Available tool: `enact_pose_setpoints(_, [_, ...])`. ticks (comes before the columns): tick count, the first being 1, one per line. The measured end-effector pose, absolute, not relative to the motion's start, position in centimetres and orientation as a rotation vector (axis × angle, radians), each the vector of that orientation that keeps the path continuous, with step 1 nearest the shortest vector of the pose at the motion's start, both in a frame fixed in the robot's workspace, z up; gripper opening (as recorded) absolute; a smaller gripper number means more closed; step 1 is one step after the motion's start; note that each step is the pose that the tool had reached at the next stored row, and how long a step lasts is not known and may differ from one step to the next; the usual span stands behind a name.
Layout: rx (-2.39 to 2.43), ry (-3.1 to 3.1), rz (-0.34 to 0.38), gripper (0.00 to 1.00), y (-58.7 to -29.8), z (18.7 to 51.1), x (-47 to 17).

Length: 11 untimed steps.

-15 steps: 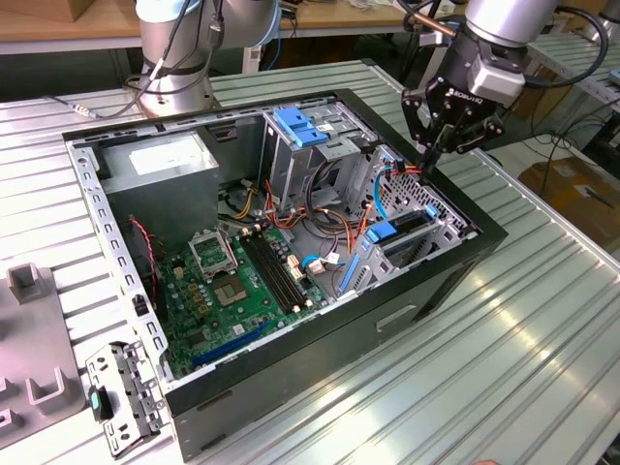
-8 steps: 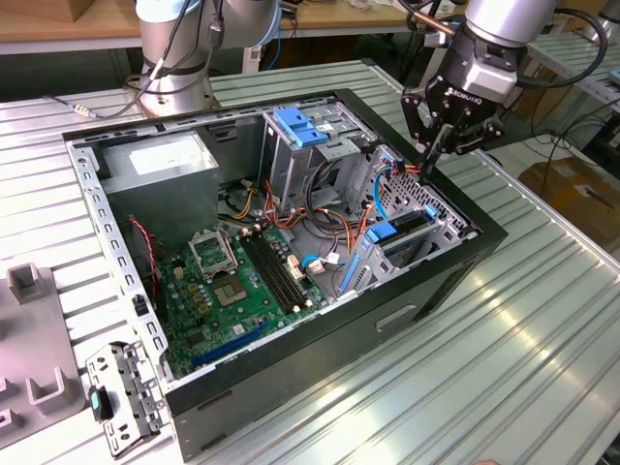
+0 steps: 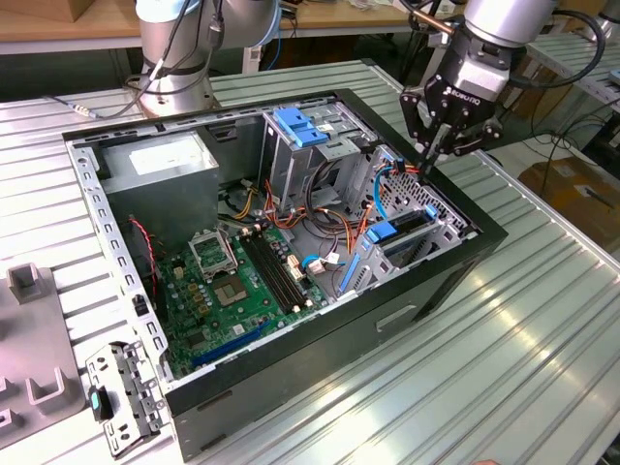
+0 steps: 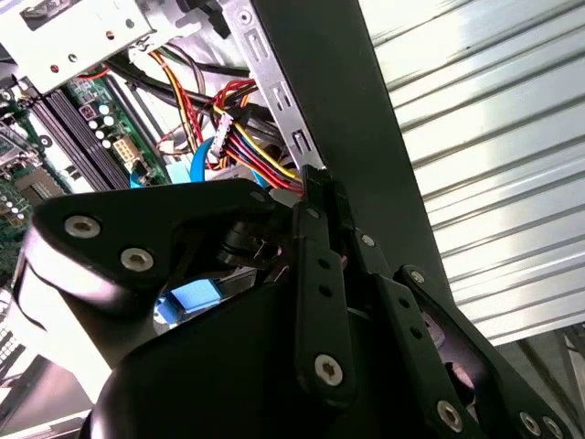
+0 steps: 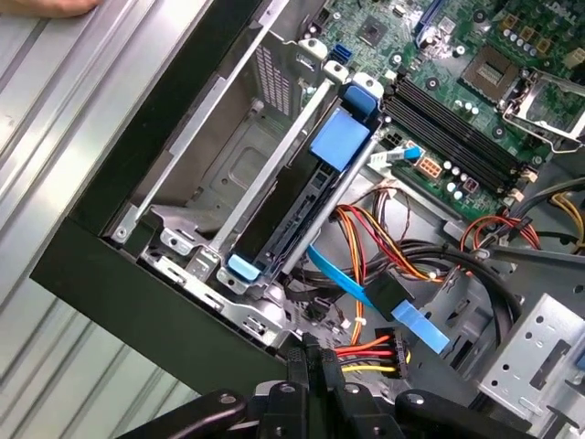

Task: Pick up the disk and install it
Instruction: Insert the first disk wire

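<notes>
Fingers black, jointed metal, closed to a narrow gap with wires between them; gripper poised above computer case at its corner toward the exterior view's right, tips gripping a bundle of red, yellow and orange wires.

Disk already seated edgewise in bare grey sheet-metal drive bay along case wall: dark flat slab, bright blue plastic frame, blue tabs at both ends. Also seen in exterior view, near case's front edge.

Green circuit board flat on case floor, dark memory slots in parallel rows. Tall grey cage with blue handle standing mid-case.

Ribbed aluminium worktop, shiny, grooved lengthwise, open on the exterior view's right of case. Room around fingertips tight: wires, flat light-blue cable and bay edge all close.
</notes>
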<state>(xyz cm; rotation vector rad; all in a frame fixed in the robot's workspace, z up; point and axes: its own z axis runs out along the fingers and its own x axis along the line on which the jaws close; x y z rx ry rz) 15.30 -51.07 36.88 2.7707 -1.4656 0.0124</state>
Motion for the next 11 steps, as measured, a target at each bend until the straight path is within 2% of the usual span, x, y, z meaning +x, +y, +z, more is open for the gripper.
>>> enact_pose_setpoints(11, [2.717, -1.562, 0.012, 0.17, -51.14, 36.88, 14.59])
